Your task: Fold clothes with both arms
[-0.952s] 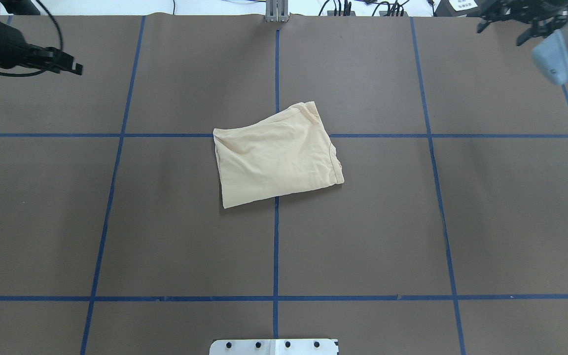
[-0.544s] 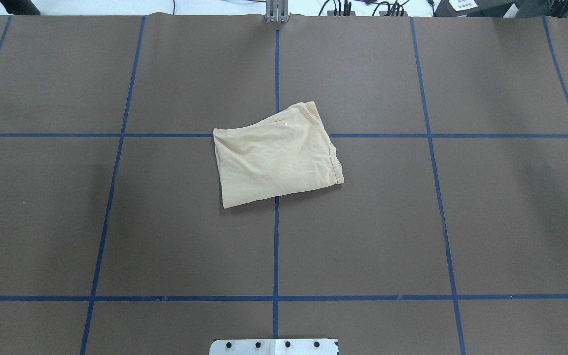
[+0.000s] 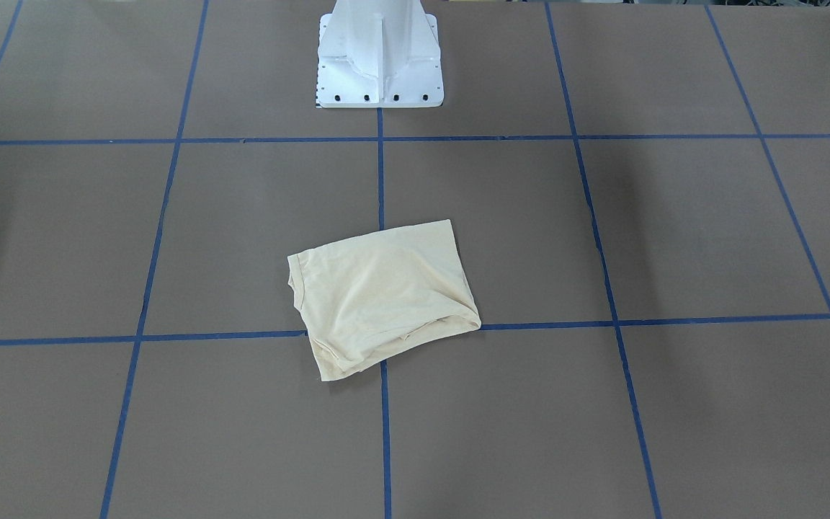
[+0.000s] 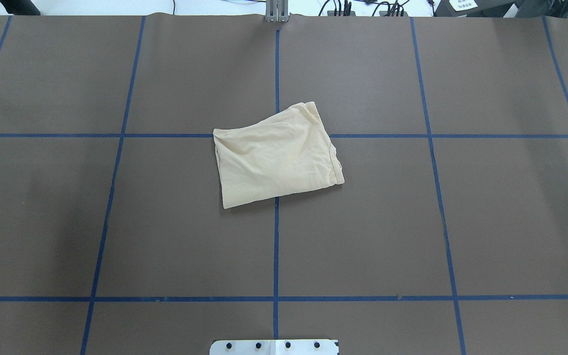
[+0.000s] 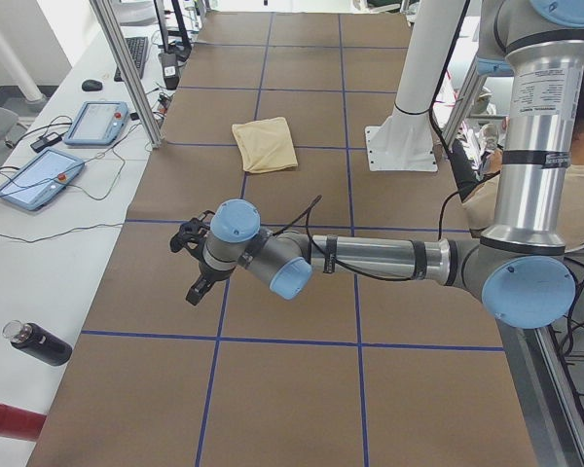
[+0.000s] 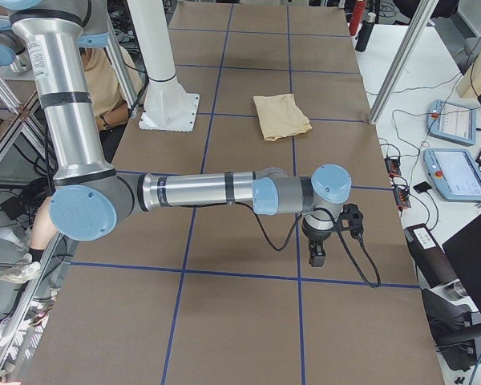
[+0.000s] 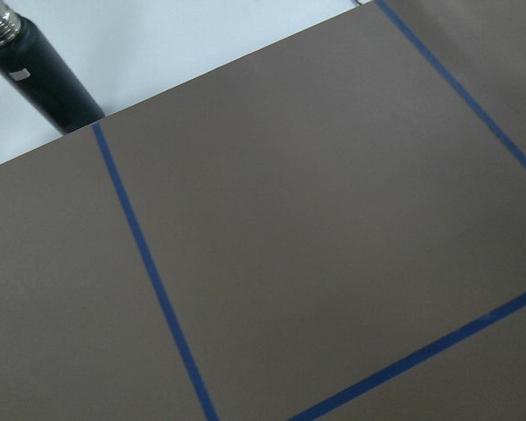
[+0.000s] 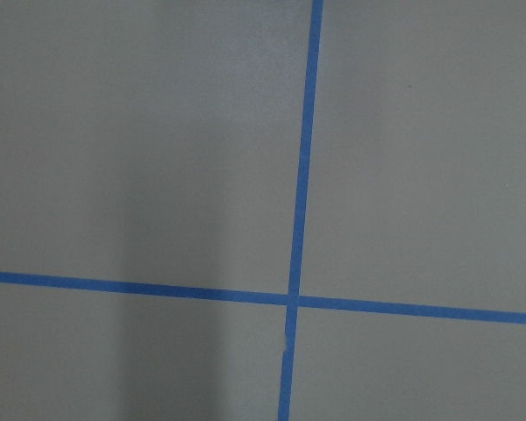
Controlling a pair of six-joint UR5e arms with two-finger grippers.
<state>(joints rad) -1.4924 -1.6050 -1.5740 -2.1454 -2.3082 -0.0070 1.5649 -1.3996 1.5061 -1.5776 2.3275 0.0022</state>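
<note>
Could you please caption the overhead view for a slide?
Folded cream T-shirt lying over a blue tape crossing at the centre of the brown table.

Left gripper (image 5: pixel 197 287), right gripper (image 6: pixel 315 255) seen only in side views: both open. Bottle (image 7: pixel 44 74) cut by top edge. Person (image 5: pixel 579 199) half hidden by left arm (image 5: pixel 528 146).
</note>
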